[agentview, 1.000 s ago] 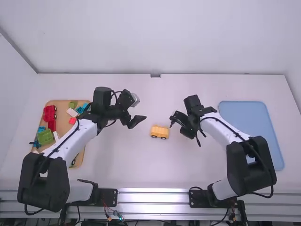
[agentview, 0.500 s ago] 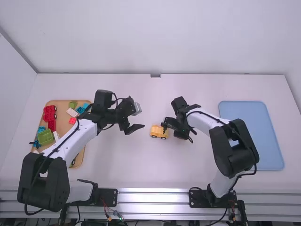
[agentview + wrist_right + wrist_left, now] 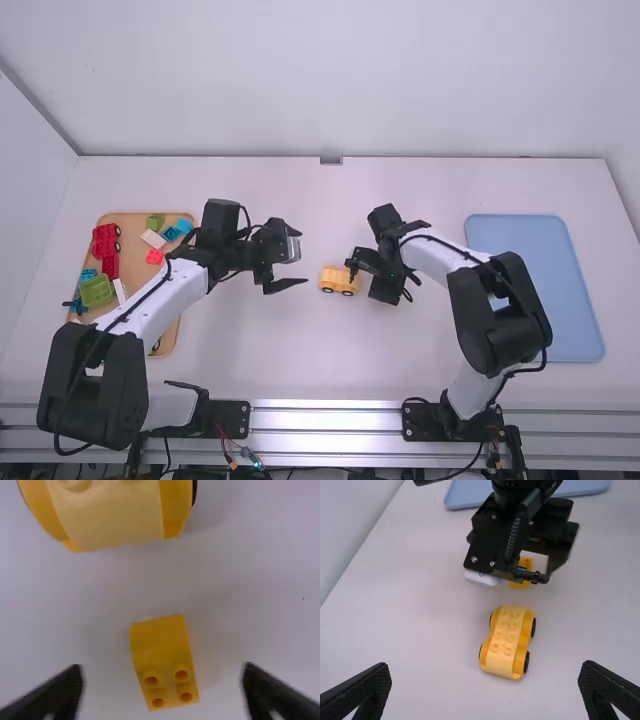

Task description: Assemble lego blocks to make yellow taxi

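Note:
On the table's middle stands the yellow wheeled car base (image 3: 338, 280), seen with its wheels in the left wrist view (image 3: 506, 642) and partly at the top of the right wrist view (image 3: 110, 510). My left gripper (image 3: 305, 267) is open to its left, its fingers wide apart around nothing (image 3: 485, 687). Right of the car base hangs my right gripper (image 3: 350, 268), open (image 3: 162, 692) above a separate yellow block with studs (image 3: 164, 660). That block (image 3: 521, 572) is partly hidden behind the right gripper in the left wrist view.
At the far left lies a wooden tray (image 3: 130, 222) of red, green, blue and white blocks, partly under the left arm. A blue tray (image 3: 530, 270) lies on the right, beside the right arm.
The right gripper has moved left, close to the car base, and barely shifted over the last half second. The left gripper has turned and lowered slightly in the picture. The car base stays put.

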You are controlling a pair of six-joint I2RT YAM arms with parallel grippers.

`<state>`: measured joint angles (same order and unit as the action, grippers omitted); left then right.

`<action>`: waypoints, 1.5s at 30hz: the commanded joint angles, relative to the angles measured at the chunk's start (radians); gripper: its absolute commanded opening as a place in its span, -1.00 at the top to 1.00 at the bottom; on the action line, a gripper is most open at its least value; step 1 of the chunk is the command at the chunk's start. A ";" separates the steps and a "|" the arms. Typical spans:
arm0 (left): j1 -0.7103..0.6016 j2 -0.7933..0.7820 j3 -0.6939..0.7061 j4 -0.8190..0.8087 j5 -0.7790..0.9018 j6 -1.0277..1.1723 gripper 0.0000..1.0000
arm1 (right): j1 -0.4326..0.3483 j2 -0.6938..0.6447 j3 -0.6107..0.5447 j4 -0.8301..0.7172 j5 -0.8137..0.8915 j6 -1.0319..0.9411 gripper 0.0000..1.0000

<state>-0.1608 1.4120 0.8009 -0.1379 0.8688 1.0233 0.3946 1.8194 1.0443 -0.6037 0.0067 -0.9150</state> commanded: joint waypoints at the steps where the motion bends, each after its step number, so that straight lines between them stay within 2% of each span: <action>1: -0.002 0.007 -0.005 0.008 -0.008 0.021 -0.98 | 0.011 0.005 0.028 -0.006 -0.005 0.036 -0.96; 5: -0.002 0.007 -0.005 -0.007 -0.071 -0.027 -0.98 | 0.005 -0.022 0.053 -0.020 -0.010 0.079 -0.97; 8: -0.003 0.008 -0.011 -0.003 -0.045 -0.034 -0.98 | -0.017 -0.075 0.053 -0.050 -0.097 0.043 -0.97; 10: -0.002 0.013 -0.025 0.006 0.023 0.079 -0.99 | -0.051 -0.101 0.052 -0.061 -0.220 -0.027 -0.97; 12: -0.002 0.045 -0.042 0.029 0.123 0.214 -0.98 | -0.119 -0.121 0.029 -0.050 -0.377 -0.149 -0.97; 14: -0.002 0.087 -0.044 0.053 0.182 0.252 -0.99 | -0.171 -0.122 0.007 -0.042 -0.483 -0.237 -0.96; 17: -0.003 0.191 -0.043 0.141 0.273 0.240 -0.99 | -0.262 -0.119 -0.059 0.024 -0.645 -0.309 -0.96; 21: -0.001 0.373 -0.003 0.243 0.393 0.237 -0.99 | -0.343 -0.119 -0.158 0.192 -0.729 -0.256 -0.96; 25: -0.017 0.489 0.043 0.273 0.404 0.192 -0.98 | -0.389 -0.119 -0.247 0.338 -0.746 -0.247 -0.97; 29: -0.037 0.549 0.081 0.270 0.407 0.171 -0.99 | -0.418 -0.113 -0.346 0.444 -0.826 -0.351 -0.97; 31: -0.048 0.552 0.083 0.267 0.407 0.170 -0.98 | -0.443 -0.093 -0.388 0.523 -0.898 -0.350 -0.98; 34: -0.055 0.552 0.082 0.270 0.406 0.170 -0.98 | -0.472 -0.055 -0.398 0.556 -0.936 -0.378 -0.99; 40: -0.051 0.552 0.082 0.259 0.408 0.170 -0.98 | -0.522 0.091 -0.341 0.563 -1.004 -0.452 -0.94; 45: -0.051 0.552 0.082 0.255 0.433 0.170 -0.99 | -0.550 0.178 -0.295 0.504 -1.030 -0.557 -0.62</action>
<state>-0.2123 1.9594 0.8730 0.1246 1.2549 1.1969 -0.1490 1.9804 0.7300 -0.0883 -0.9707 -1.3968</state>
